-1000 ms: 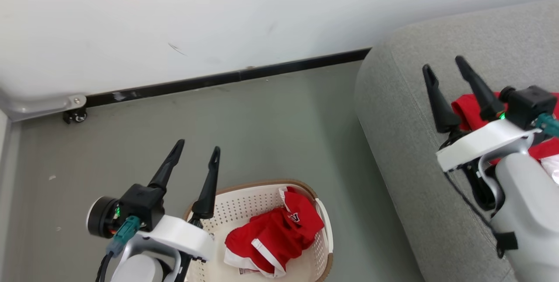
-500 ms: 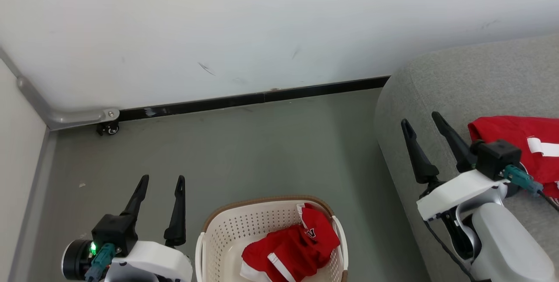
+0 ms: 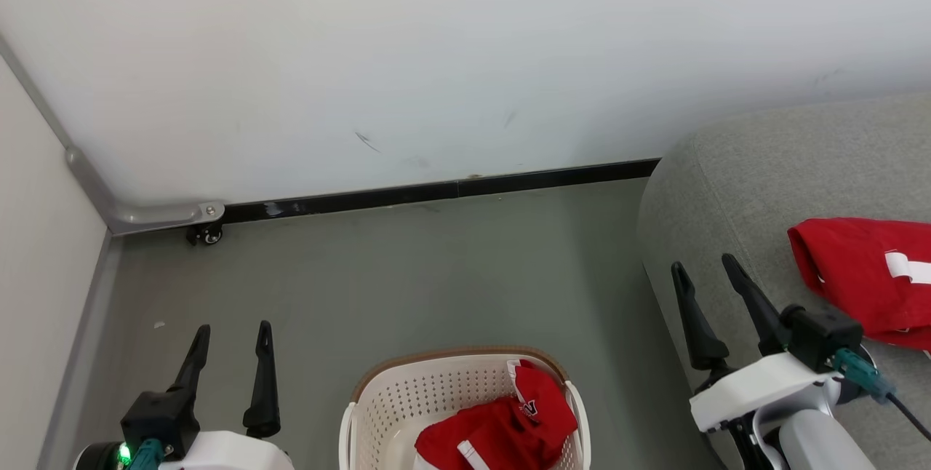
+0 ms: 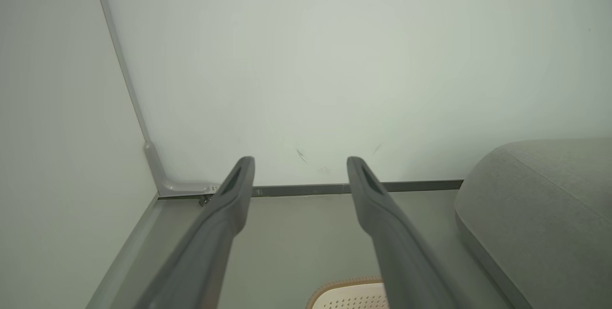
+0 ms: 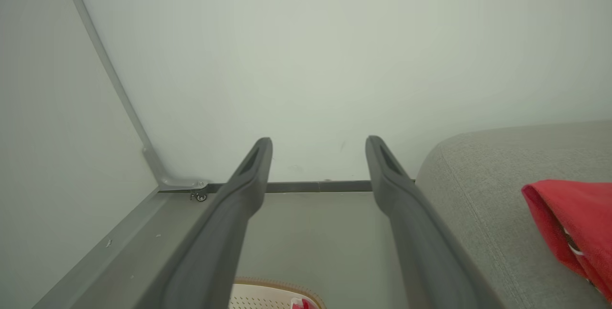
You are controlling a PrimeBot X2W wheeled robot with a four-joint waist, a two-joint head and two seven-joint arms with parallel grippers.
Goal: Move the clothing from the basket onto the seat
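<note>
The cream basket [image 3: 378, 404] with a brown rim stands on the floor at the bottom centre, and red clothing [image 3: 502, 430] with white trim lies crumpled inside it. Another red garment [image 3: 858, 277] lies on the grey seat [image 3: 742, 186] at the right. My left gripper [image 3: 233, 332] hovers open and empty left of the basket. My right gripper [image 3: 704, 266] stands open and empty over the seat's front edge, left of that garment. In the right wrist view the seat [image 5: 487, 180] and the garment [image 5: 573, 218] show to the right of the open fingers [image 5: 248, 175].
A white wall with a black skirting strip [image 3: 436, 190] runs behind the grey floor. A grey panel edge with a small caster wheel [image 3: 207, 235] stands at the left corner. Bare floor lies between basket and wall.
The head camera has tilted up, shifting the whole scene down. Both grippers have drawn back toward the picture's bottom, the right one away from the red garment on the seat. Both stay open.
</note>
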